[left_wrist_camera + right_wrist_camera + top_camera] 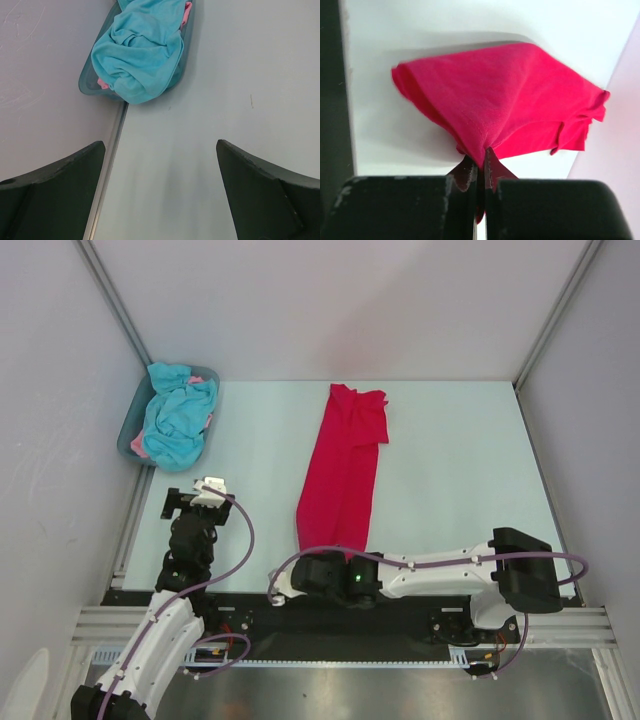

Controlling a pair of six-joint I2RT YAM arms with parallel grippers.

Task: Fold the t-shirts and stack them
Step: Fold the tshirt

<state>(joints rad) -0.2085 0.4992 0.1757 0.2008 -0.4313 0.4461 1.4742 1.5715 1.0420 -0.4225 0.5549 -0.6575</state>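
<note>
Because the red t-shirt [342,468] is soft, light and floppy, it will sag and bunch when lifted, so an edge is best to hold. It lies in a long strip on the table [450,460]. The right gripper [481,167] pinches its near edge tight. A crumpled turquoise t-shirt [140,55] and a pink t-shirt [187,12] fill the smooth plastic tub [133,428], far left. The left gripper [160,145] gapes wide, holding nothing.

A pale blue-green table [460,470] stands between plain pale walls [330,300]. Thin metal posts [558,312] run up at the back corners. The light is soft.
</note>
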